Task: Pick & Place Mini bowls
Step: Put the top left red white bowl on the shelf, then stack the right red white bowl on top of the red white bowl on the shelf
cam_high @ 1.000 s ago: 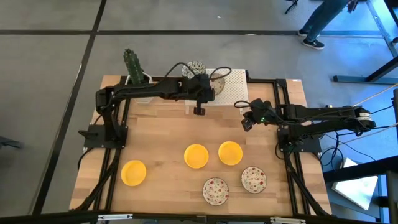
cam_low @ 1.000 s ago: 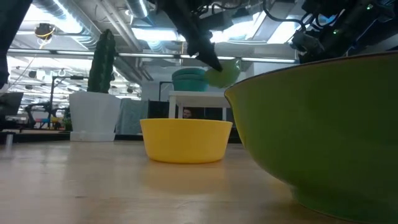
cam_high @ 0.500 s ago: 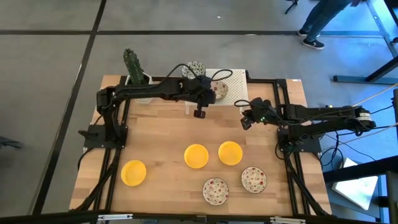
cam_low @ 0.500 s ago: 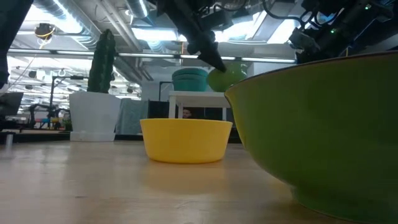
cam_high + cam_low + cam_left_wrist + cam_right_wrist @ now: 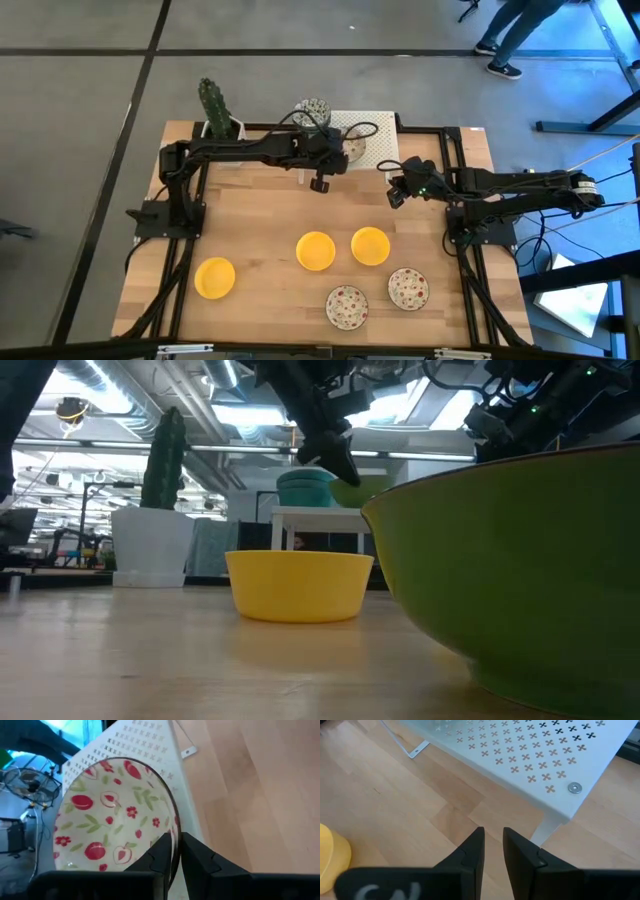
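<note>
Left end effector pinching red-floral bowl rim.

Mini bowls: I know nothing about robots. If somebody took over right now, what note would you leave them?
Left gripper: at the rim of a red floral bowl on the white rack; gripping or letting go, cannot tell.
Right gripper: open, empty, above the table beside the rack.
Done: that floral bowl and a teal-speckled bowl, maybe a stack, are on the rack.
Left: three yellow bowls and two floral bowls on the table.
</note>
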`<state>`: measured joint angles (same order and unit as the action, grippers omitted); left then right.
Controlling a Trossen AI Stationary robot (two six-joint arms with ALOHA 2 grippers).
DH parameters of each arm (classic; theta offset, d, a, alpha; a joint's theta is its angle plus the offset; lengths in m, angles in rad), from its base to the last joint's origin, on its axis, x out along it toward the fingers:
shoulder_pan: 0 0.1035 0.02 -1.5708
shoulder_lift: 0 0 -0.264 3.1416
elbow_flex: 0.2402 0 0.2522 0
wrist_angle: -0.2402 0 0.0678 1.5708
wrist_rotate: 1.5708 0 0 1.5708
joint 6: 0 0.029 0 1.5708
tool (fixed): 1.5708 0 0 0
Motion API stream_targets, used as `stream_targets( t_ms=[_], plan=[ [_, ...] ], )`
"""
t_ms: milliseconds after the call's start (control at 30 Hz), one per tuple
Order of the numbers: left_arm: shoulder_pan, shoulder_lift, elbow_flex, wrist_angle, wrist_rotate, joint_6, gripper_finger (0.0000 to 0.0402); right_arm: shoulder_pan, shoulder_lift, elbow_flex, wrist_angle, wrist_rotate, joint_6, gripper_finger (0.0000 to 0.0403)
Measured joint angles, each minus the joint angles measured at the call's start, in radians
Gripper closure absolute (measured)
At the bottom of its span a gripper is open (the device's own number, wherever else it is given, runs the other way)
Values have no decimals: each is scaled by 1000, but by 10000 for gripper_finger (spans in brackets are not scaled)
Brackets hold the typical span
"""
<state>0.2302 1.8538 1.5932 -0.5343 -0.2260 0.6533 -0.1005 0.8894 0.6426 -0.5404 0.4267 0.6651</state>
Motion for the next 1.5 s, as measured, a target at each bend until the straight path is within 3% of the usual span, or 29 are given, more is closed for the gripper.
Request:
stream_targets(
  t_ms=[267,500,567,667,800,867,1133,1267,1500],
  plan=[
    [-9,-3,5,45,-86,-1,282,0,0,0,13,0,-19,331],
    [-81,-62,61,-15,-316,57,220,0,0,8,37,-114,-171,331],
    [-113,-120,63,-15,-296,51,212,0,0,46,-2,-210,-197,331],
    [-120,-214,52,-19,-145,-74,208,21,2,132,-156,-294,-163,331],
    [-88,-342,-74,9,32,-202,215,122,52,235,-451,-247,-18,331],
    [-83,-399,-178,58,32,-233,222,194,84,259,-511,-264,65,331],
    [-131,-592,-589,400,-43,-325,239,493,244,263,-470,-485,286,326],
    [-176,-653,-682,533,-112,-329,240,597,343,263,-467,-519,358,283],
    [-233,-710,-711,587,-255,-334,240,670,526,263,-413,-601,386,134]
  ],
)
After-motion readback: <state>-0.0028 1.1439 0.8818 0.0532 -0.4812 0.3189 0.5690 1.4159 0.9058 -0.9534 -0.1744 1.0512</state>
